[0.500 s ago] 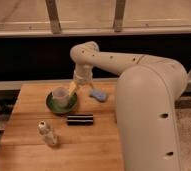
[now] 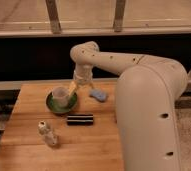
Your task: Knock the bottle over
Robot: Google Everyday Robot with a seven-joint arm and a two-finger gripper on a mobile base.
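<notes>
The small clear ribbed bottle (image 2: 48,134) with a whitish cap stands upright on the wooden table (image 2: 99,145) near its front left. My gripper (image 2: 72,89) hangs from the white arm (image 2: 114,62) at the back of the table, right beside the translucent cup (image 2: 61,96) on the green plate (image 2: 53,105). The gripper is well behind and to the right of the bottle, apart from it. The black bar (image 2: 80,119) lies between them.
A blue sponge-like object (image 2: 98,94) lies to the right of the gripper. My large white arm body (image 2: 154,120) covers the right side of the view. A dark wall and a rail run behind the table.
</notes>
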